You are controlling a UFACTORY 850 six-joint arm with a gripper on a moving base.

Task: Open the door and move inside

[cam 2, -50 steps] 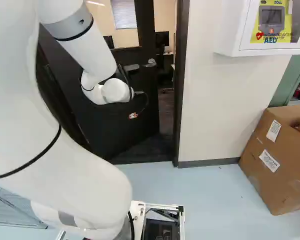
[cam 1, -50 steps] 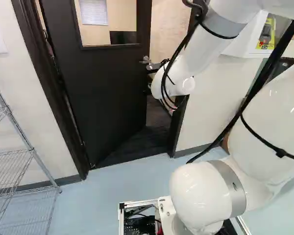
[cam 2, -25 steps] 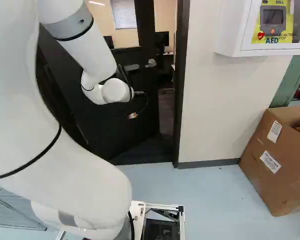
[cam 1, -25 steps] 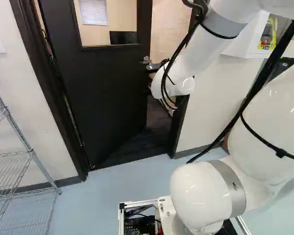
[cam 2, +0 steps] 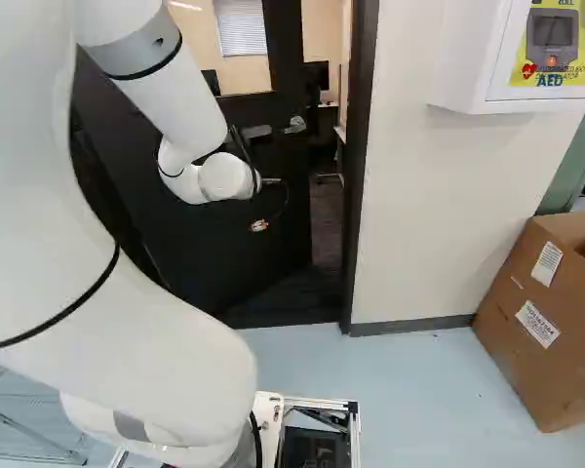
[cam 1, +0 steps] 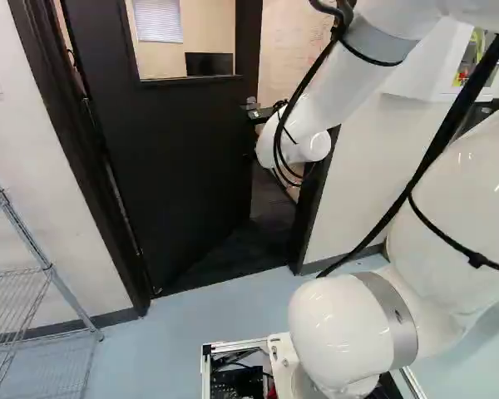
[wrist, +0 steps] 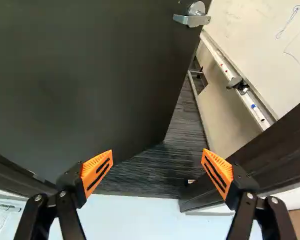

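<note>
Dark door (cam 1: 166,166) ahead of the base, upright, long axis vertical, ajar, slanting into the room beyond, white arm (cam 1: 337,87) extended toward it, claw (cam 2: 260,224) spread wide, gripping nothing.

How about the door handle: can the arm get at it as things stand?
Probably yes. The end effector stands open and empty, and the wrist view shows nothing between it and the handle on the part-open door. It isn't lined up, though: it would likely have to swing over first.
</note>
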